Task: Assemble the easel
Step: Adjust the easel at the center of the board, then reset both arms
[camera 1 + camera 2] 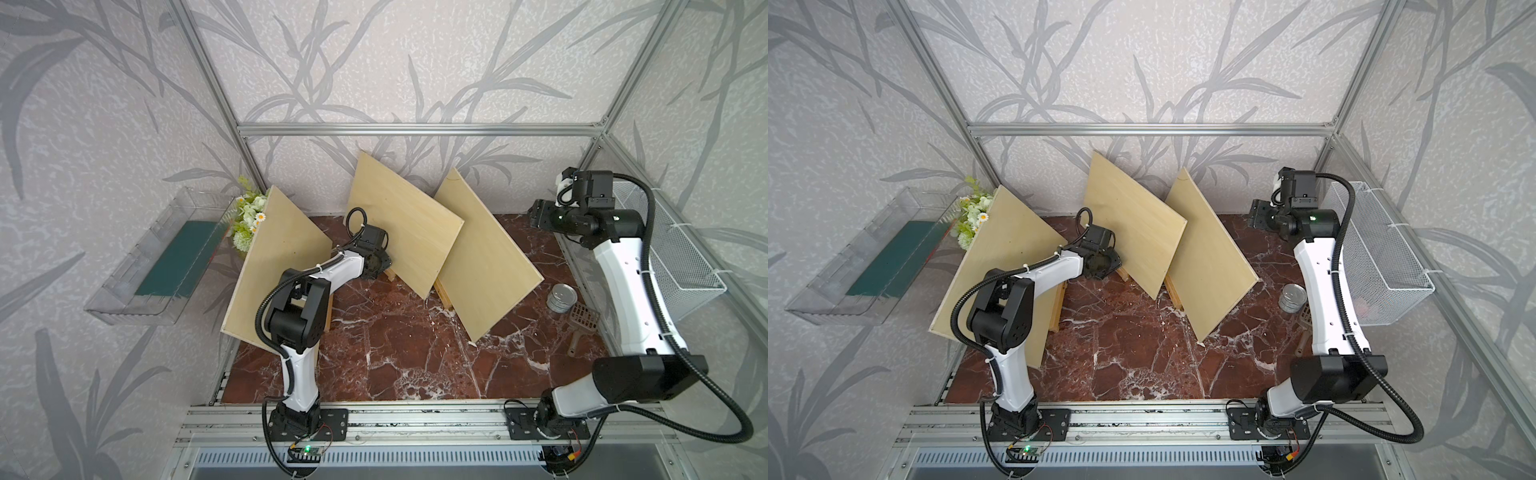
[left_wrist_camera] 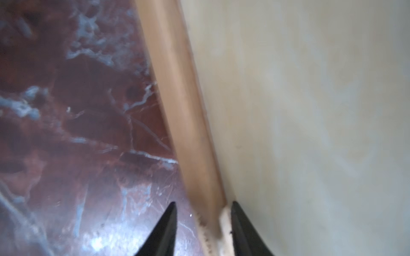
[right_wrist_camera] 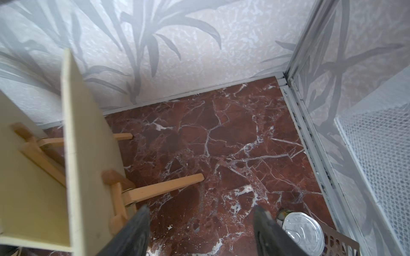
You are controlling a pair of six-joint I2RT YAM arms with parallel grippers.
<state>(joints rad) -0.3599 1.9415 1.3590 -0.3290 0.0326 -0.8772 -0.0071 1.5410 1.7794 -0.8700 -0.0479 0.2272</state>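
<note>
Three easels [image 1: 442,293] carry boards [image 1: 399,224] on the marble surface [image 1: 395,353]. The left gripper [image 2: 203,206], jaws parted, straddles the middle easel's ledge [image 2: 188,133] (unclamped), while the right gripper [image 3: 202,212] hangs spread, empty.

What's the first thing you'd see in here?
Three big pale boards, left, middle and right, lean on small wooden easels on the red marble table. The left arm's fingers sit open at the middle board's foot, either side of its easel's ledge. White flowers peek out behind the left board, at the back.
</note>
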